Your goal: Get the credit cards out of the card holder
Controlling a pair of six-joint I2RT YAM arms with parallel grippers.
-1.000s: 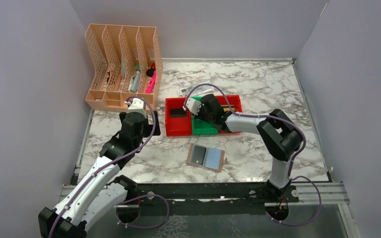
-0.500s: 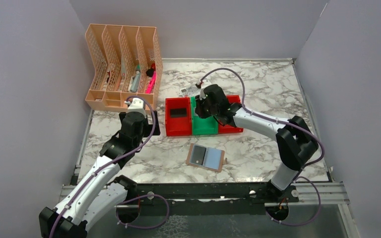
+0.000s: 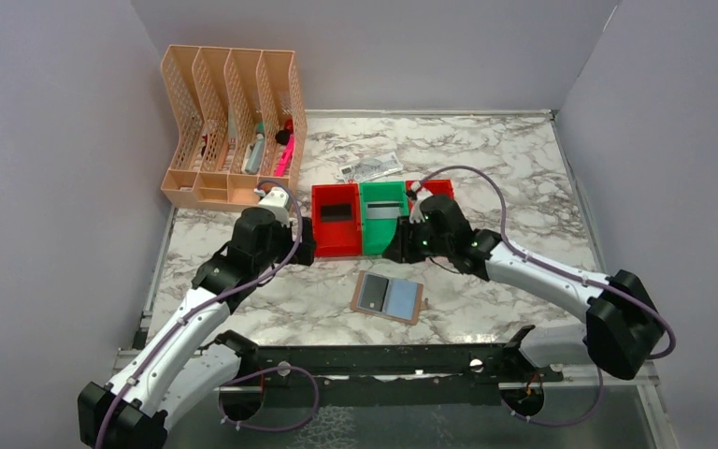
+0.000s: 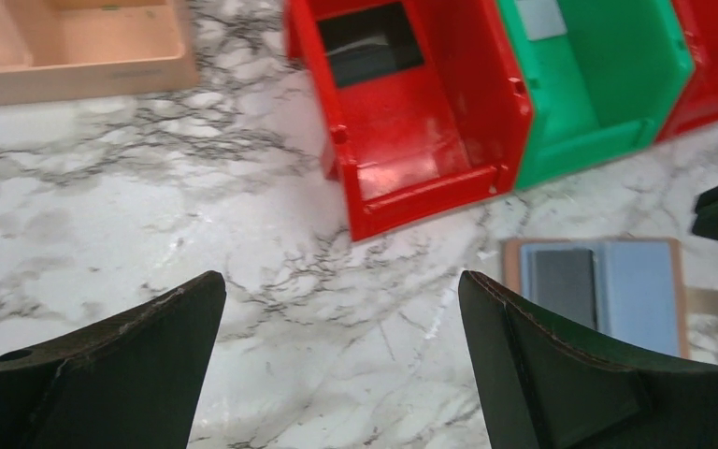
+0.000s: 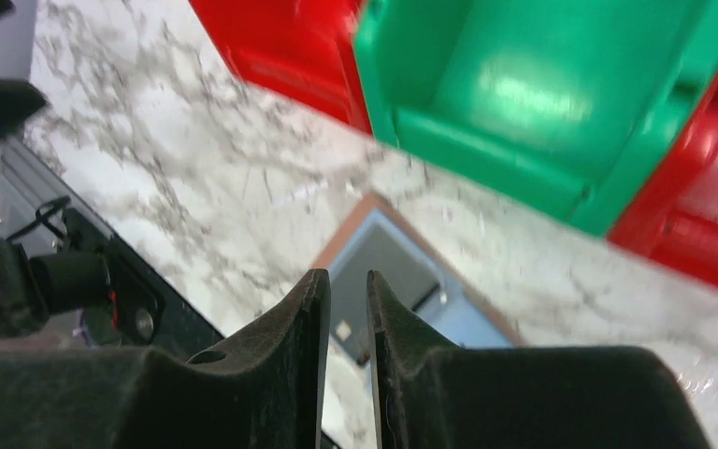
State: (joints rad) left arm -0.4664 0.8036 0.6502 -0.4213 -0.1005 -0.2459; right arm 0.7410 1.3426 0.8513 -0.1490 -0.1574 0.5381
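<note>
The tan card holder (image 3: 409,302) lies open on the marble in front of the bins, with a dark credit card (image 3: 371,294) on its left blue-grey panel. Another dark card (image 3: 337,213) lies in the left red bin (image 3: 322,245), and a grey card (image 3: 383,208) in the green bin (image 3: 380,245). My right gripper (image 3: 400,247) hovers just behind the holder with its fingers almost together and nothing between them; in the right wrist view it (image 5: 347,277) points at the holder (image 5: 402,267). My left gripper (image 4: 341,278) is wide open and empty, left of the holder (image 4: 640,295).
A second red bin (image 3: 440,189) stands right of the green one, partly behind my right arm. A crumpled paper note (image 3: 369,168) lies behind the bins. A peach desk organiser (image 3: 232,122) stands at the back left. Grey walls close in the table.
My right arm has pulled back from over the bins toward the holder, uncovering a grey card in the green bin. My left gripper has shifted right, toward the left red bin.
</note>
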